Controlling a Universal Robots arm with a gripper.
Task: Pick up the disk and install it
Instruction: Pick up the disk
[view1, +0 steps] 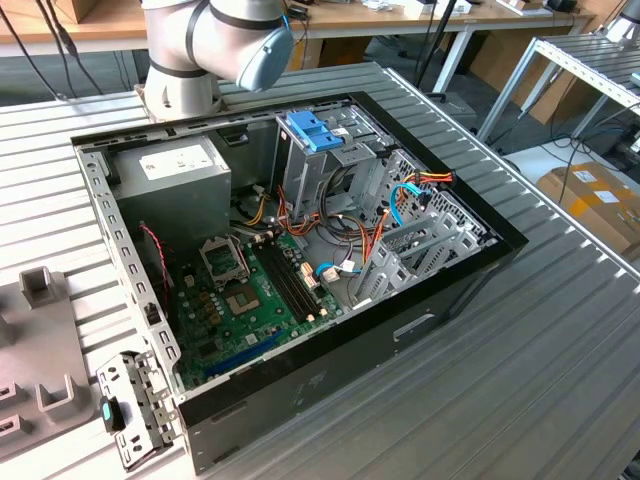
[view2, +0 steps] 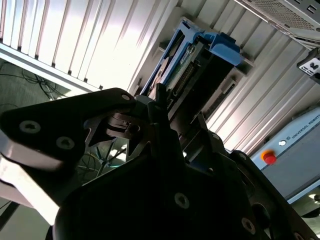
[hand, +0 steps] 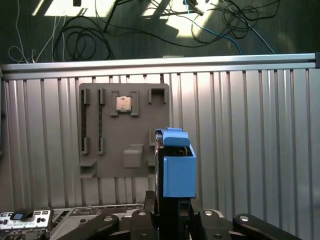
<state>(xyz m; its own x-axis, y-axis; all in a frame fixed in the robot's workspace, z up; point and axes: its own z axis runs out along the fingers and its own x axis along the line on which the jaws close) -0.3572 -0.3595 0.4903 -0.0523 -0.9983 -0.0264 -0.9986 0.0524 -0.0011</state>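
My gripper (hand: 172, 207) is shut on the disk (hand: 176, 165), a dark drive framed by bright blue plastic rails. In the first wrist view the disk stands on edge between the black fingers (hand: 150, 202), above the ribbed metal table and beside a grey fixture plate (hand: 107, 150). In the second wrist view the disk (view2: 200, 60) reaches out past my gripper (view2: 175, 112), and its connector edge and blue end tab face the camera. In the exterior view the open computer case (view1: 470, 275) lies on the table, with the arm's grey and blue joint (view1: 225, 35) behind it.
Inside the case stand a tall grey bay with a blue clip (view1: 312, 128), a power supply (view1: 175, 170), a green motherboard (view1: 250, 300) and loose cables. A metal bracket (view1: 135, 405) lies by the case corner. The fixture plate carries a small chip (hand: 123, 103). The table edge (hand: 160, 62) has floor cables beyond it.
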